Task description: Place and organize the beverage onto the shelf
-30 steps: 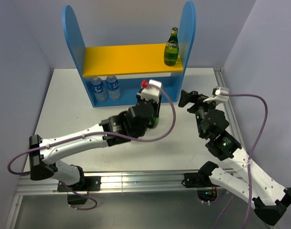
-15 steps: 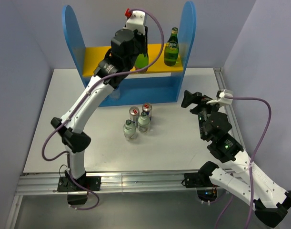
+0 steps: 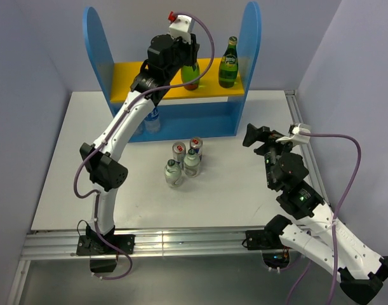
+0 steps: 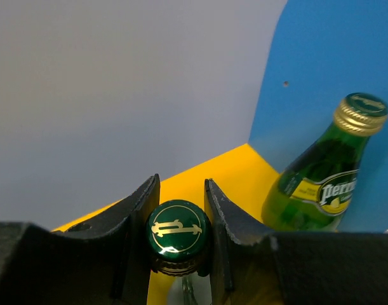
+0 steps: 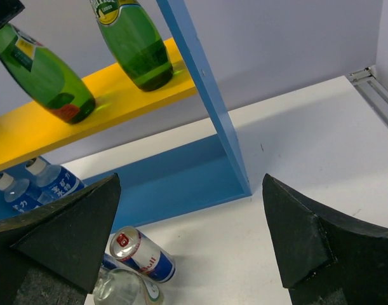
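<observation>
The shelf [image 3: 174, 77] stands at the back, with blue side panels, a yellow upper board [image 5: 86, 108] and a blue base. My left gripper [image 3: 186, 56] is shut on the capped neck of a green bottle [image 3: 190, 76], with its jaws on both sides of the cap [image 4: 178, 229]. The bottle's base is at the yellow board and it leans [image 5: 44, 67]. A second green bottle [image 3: 228, 63] stands to its right on the board, seen also in the left wrist view [image 4: 321, 184]. My right gripper [image 3: 257, 136] is open and empty above the table, right of the shelf [image 5: 189, 181].
Two water bottles [image 3: 153, 118] stand on the shelf's lower level at the left. Two cans [image 3: 180, 151] and two clear bottles [image 3: 173, 173] are grouped on the table in front of the shelf. One can [image 5: 143, 255] shows in the right wrist view.
My left arm has carried the green bottle up from above the table to the yellow board. In the last half second it shifted right, closer to the second green bottle. The right arm barely moved.
</observation>
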Controlling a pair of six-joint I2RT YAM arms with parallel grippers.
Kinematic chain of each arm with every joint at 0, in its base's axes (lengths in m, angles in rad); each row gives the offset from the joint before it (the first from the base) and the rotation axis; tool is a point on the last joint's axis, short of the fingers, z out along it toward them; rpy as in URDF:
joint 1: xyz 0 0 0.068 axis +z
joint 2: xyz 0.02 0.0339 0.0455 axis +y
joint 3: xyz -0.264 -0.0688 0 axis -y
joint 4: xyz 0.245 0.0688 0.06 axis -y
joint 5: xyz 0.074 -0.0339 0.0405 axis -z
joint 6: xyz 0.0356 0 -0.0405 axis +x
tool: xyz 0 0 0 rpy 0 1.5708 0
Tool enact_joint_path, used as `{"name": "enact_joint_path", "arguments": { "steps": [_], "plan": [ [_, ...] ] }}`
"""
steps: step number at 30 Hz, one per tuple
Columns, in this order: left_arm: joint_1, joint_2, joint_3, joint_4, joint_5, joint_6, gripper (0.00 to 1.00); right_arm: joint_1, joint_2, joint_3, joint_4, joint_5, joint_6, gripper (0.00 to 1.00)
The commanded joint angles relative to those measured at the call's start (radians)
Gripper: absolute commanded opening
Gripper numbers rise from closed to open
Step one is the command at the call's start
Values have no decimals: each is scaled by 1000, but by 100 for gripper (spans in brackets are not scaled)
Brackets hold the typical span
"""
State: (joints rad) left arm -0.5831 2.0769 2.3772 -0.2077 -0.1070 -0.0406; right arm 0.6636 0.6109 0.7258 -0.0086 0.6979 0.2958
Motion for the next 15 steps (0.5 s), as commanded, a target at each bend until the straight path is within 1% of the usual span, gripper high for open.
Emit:
{"name": "enact_joint_path", "arguments": {
  "steps": [1,2,3,5,6,8,11,13,15],
  "plan": [
    [-8,-6,71,198,99,-19,0,5,-11,-6,33,31,8,99],
    [-7,11,80,199,110,-25,0,7,-10,-6,36,34,9,99],
    [-7,23,88,199,162,-36,0,5,-10,-6,36,34,8,99],
    [-7,54,97,198,200,-45,0,5,-8,-11,39,35,8,99],
    [-11,57,90,235,234,-48,0,7,-7,-11,42,34,8,99],
    [-14,63,59,275,247,-47,0,5,-5,-12,45,34,8,99],
    [-20,86,60,287,283,-53,1,5,1,-16,47,34,8,99],
    [-23,89,51,300,306,-51,4,5,1,-16,48,32,9,99],
    [-29,80,17,326,313,-39,19,5,1,-16,48,34,11,99]
  ]
}}
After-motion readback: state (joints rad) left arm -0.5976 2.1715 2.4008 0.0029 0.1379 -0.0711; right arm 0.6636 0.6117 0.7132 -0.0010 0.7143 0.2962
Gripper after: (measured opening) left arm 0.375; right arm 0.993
